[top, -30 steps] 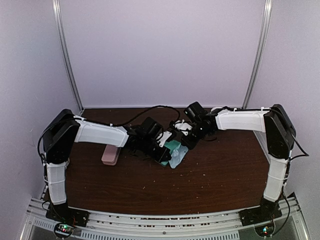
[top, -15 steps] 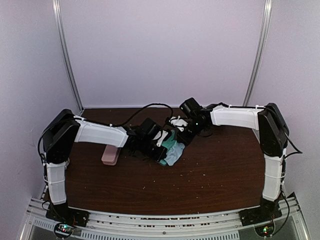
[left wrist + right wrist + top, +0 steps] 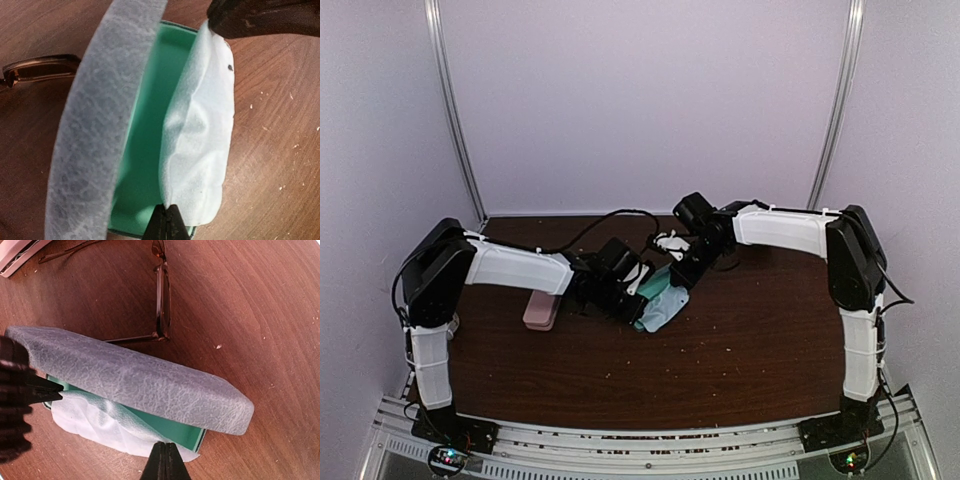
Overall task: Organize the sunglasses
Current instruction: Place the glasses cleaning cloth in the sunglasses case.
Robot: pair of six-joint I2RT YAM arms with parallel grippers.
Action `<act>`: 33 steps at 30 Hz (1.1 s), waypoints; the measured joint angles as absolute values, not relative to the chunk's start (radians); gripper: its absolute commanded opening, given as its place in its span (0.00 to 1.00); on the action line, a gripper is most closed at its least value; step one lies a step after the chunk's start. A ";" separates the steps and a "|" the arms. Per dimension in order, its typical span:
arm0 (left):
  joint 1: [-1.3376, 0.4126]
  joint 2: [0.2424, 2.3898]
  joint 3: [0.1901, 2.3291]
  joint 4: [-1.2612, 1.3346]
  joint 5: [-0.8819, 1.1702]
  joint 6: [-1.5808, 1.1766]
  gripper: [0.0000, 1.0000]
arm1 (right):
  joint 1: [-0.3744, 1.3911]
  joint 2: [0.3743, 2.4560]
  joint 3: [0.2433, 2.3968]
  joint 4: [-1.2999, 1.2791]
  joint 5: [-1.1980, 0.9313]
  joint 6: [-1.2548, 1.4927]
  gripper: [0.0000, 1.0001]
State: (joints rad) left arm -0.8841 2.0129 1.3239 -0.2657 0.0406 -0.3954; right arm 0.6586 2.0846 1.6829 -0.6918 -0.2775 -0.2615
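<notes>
While crumpled cloth (image 3: pixel 100 425) overhangs pebbled case (image 3: pixel 135 382), wire sunglasses (image 3: pixel 162 300) lie beside.

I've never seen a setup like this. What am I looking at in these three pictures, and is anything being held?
The left arm and right arm of a robot are bolted at the near edge of a table, each ending in a two-finger gripper. The wide picture comes from a fixed camera above and behind them; the close-ups come from a camera on each wrist. On the table lie an open grey-blue glasses case with green lining, a reddish-brown pair of glasses beside it, and a pink case further left. The left gripper and the right gripper are each pinched shut on opposite ends of a pale cloth at the case's opening.
</notes>
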 measured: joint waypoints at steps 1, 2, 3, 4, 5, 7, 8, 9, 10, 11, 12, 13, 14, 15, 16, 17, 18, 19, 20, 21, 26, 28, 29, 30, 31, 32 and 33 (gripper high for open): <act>-0.884 2.008 1.322 -0.270 0.038 -0.397 0.00 | 0.659 2.085 1.683 -0.696 -0.279 -0.260 0.00; -0.884 2.004 1.320 -0.275 0.036 -0.398 0.00 | 0.659 2.085 1.683 -0.702 -0.281 -0.258 0.00; -0.884 2.001 1.320 -0.280 0.035 -0.399 0.00 | 0.660 2.085 1.683 -0.708 -0.281 -0.257 0.00; -0.884 1.996 1.320 -0.287 0.031 -0.400 0.00 | 0.661 2.085 1.683 -0.715 -0.282 -0.255 0.00; -0.884 1.990 1.320 -0.294 0.027 -0.400 0.00 | 0.662 2.085 1.683 -0.720 -0.283 -0.253 0.00; -0.884 1.979 1.320 -0.303 0.018 -0.400 0.00 | 0.664 2.085 1.683 -0.731 -0.284 -0.247 0.00; -0.884 1.974 1.320 -0.308 0.014 -0.400 0.00 | 0.665 2.085 1.683 -0.736 -0.284 -0.243 0.00; -0.884 1.969 1.320 -0.313 0.010 -0.400 0.00 | 0.666 2.085 1.683 -0.741 -0.285 -0.238 0.00; -0.884 1.967 1.320 -0.314 0.004 -0.400 0.00 | 0.667 2.086 1.683 -0.744 -0.285 -0.235 0.00; -0.884 1.967 1.320 -0.316 0.002 -0.400 0.00 | 0.667 2.086 1.683 -0.746 -0.285 -0.232 0.00; -0.884 1.967 1.320 -0.316 -0.002 -0.400 0.00 | 0.668 2.086 1.683 -0.746 -0.286 -0.230 0.00; -0.884 1.967 1.320 -0.317 -0.004 -0.400 0.00 | 0.668 2.087 1.684 -0.746 -0.287 -0.228 0.00; -0.884 1.967 1.320 -0.317 -0.007 -0.400 0.00 | 0.668 2.088 1.685 -0.746 -0.288 -0.226 0.00; -0.884 1.967 1.320 -0.317 -0.011 -0.400 0.00 | 0.668 2.091 1.689 -0.748 -0.288 -0.224 0.00; -0.884 1.967 1.320 -0.317 -0.016 -0.400 0.00 | 0.668 2.096 1.697 -0.749 -0.288 -0.221 0.01; -0.884 1.967 1.320 -0.317 -0.022 -0.400 0.00 | 0.668 2.103 1.706 -0.748 -0.288 -0.218 0.01; -0.884 1.967 1.320 -0.317 -0.027 -0.400 0.00 | 0.668 2.108 1.715 -0.748 -0.288 -0.215 0.01; -0.884 1.967 1.320 -0.317 -0.035 -0.400 0.00 | 0.668 2.112 1.720 -0.744 -0.289 -0.212 0.01; -0.884 1.967 1.320 -0.317 -0.041 -0.400 0.00 | 0.668 2.115 1.723 -0.744 -0.289 -0.210 0.01; -0.884 1.967 1.320 -0.318 -0.047 -0.400 0.00 | 0.668 2.118 1.728 -0.744 -0.289 -0.209 0.01; -0.884 1.967 1.320 -0.321 -0.065 -0.400 0.00 | 0.668 2.125 1.738 -0.744 -0.290 -0.202 0.03; -0.884 1.967 1.320 -0.322 -0.070 -0.400 0.00 | 0.668 2.127 1.744 -0.743 -0.290 -0.198 0.03; -0.884 1.967 1.320 -0.323 -0.074 -0.400 0.00 | 0.668 2.127 1.744 -0.741 -0.290 -0.194 0.03; -0.884 1.967 1.320 -0.324 -0.077 -0.400 0.00 | 0.668 2.127 1.745 -0.740 -0.289 -0.188 0.03; -0.884 1.967 1.320 -0.325 -0.081 -0.400 0.00 | 0.668 2.128 1.746 -0.738 -0.289 -0.182 0.03; -0.884 1.967 1.320 -0.325 -0.085 -0.400 0.00 | 0.668 2.128 1.746 -0.737 -0.289 -0.178 0.03; -0.884 1.968 1.320 -0.326 -0.088 -0.400 0.00 | 0.668 2.128 1.746 -0.736 -0.289 -0.174 0.03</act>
